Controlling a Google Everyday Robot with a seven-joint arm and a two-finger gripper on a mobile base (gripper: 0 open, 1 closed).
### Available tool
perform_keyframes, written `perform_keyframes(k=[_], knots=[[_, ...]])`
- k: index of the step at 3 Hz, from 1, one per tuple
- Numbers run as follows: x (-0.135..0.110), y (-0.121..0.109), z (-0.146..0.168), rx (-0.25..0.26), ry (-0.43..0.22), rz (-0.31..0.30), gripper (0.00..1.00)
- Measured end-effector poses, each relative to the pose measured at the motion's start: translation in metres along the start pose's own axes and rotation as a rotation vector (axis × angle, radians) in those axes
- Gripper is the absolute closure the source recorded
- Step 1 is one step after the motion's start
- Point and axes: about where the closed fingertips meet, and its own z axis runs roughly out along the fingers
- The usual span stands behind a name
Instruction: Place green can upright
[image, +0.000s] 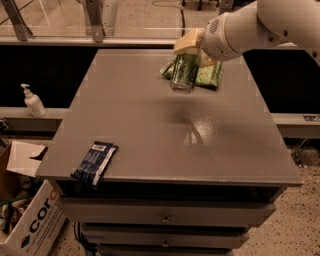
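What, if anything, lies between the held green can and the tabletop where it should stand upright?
Nothing visible does. The gripper holds the green can tilted over the far side of the table, with bare surface beneath. A green snack bag lies just beside it; the dark blue packet sits at a near corner.
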Motion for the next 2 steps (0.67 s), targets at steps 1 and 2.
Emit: perform_keyframes(k=[1,2], knots=[[-0.0004,-0.0031,0.0021,0.04,0.01,-0.084,1.0],[-0.0043,-0.0126,0.0112,0.115,-0.001,-0.231,1.0]])
